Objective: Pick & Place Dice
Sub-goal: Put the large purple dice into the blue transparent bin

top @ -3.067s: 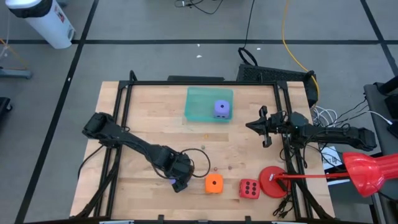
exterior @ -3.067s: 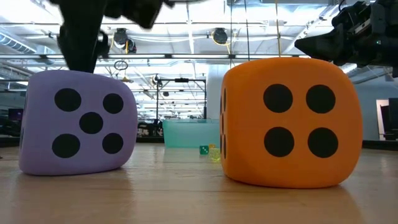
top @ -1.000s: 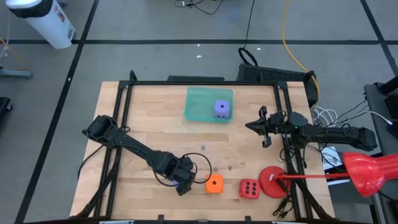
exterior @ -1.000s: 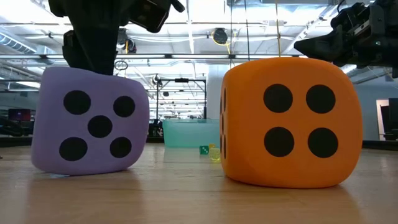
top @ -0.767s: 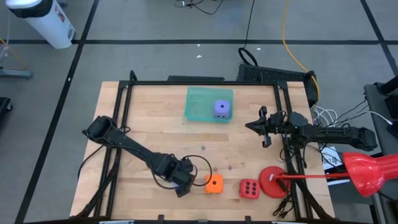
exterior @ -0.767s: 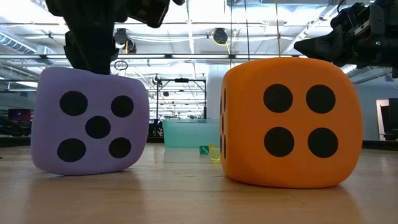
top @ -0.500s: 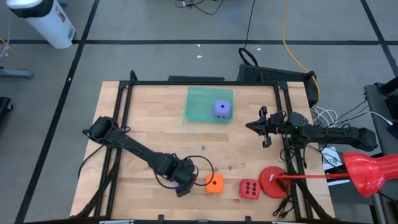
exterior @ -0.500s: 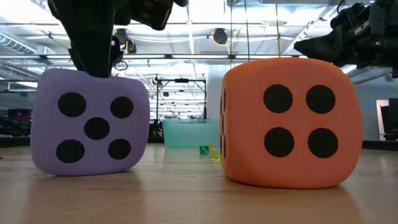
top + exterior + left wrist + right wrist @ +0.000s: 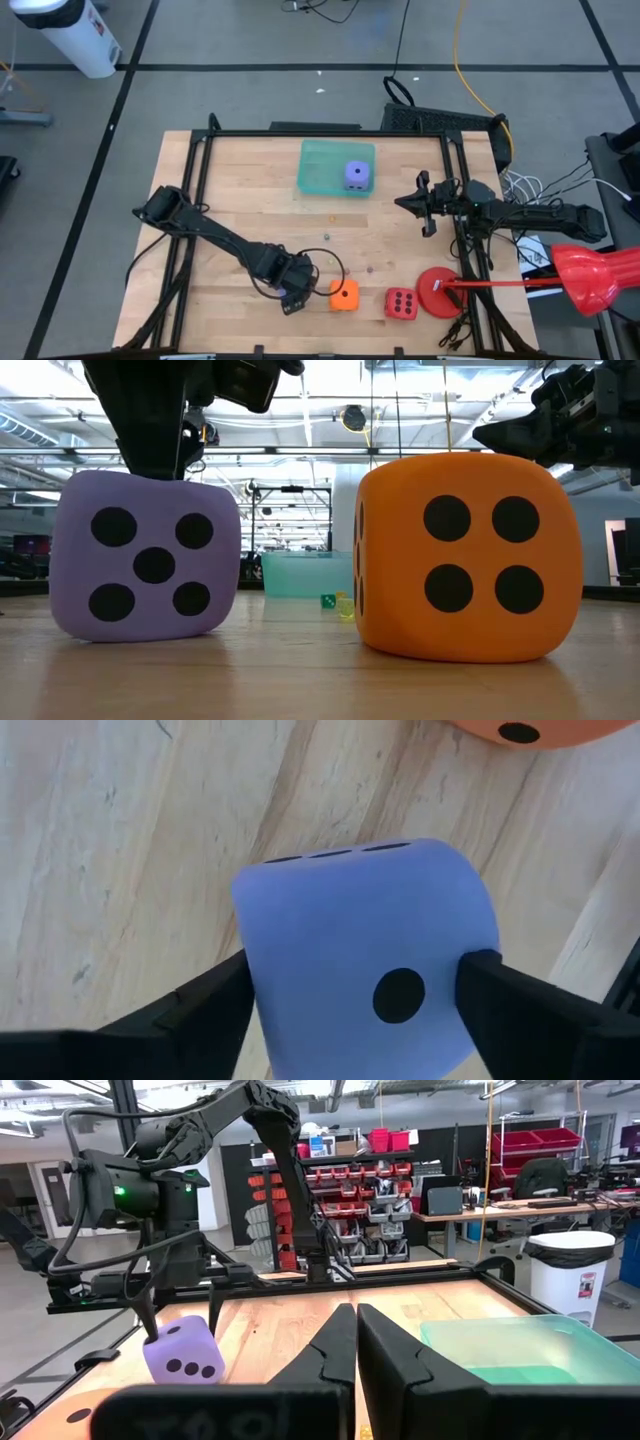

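A lavender die [image 9: 365,955] sits on the wooden table near its front edge, resting flat on its bottom face [image 9: 145,565]. My left gripper [image 9: 355,990] stands over it, pointing down, open around it [image 9: 290,290]. Just to its right sits the orange die [image 9: 344,295], and beyond that the red die [image 9: 401,303]. A second lavender die [image 9: 355,175] lies in the teal bin [image 9: 320,165] at the back. My right gripper [image 9: 425,205] waits shut at the table's right side, touching nothing. My left gripper has the lavender die between its two fingers, one on each of two opposite side faces [image 9: 250,990]. The fingers [image 9: 150,450] come from above, pointing down. The die stands level with its bottom face on the table.
A flat red round disc [image 9: 437,290] lies at the front right, with a red long-handled tool [image 9: 590,275] beside it past the table's edge. A few tiny dice [image 9: 335,603] lie mid-table. A black frame [image 9: 190,180] runs along the table's left, far and right sides.
The lavender die has stayed flat on the table under my left gripper. That gripper has rolled slightly about its downward axis and stayed over the die.
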### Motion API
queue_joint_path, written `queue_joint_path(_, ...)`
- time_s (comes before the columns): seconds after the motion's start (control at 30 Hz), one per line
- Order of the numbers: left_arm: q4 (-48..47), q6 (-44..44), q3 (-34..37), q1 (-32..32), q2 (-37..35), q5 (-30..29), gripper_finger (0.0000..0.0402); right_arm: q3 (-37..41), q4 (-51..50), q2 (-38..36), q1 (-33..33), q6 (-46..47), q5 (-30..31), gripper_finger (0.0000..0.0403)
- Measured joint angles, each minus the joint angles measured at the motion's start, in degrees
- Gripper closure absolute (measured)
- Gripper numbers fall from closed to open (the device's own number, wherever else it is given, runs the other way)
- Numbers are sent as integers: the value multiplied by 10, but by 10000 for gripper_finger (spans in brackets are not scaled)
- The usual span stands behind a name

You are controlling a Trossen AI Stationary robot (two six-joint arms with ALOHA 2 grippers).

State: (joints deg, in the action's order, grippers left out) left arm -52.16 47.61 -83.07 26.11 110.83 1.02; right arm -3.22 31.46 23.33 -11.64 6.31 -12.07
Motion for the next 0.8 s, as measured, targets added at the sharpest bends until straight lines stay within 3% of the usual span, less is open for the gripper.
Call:
queue_joint_path(0.17,26,-21,4,4,-48,-29,10,0,0,0,0,1,0,399)
queue_joint_path(0.47,30,-56,2,15,-79,-56,21,0,0,0,0,1,0,398)
queue_joint_path(0.8,27,-215,1,62,-68,-120,3,0,0,0,0,1,0,399)
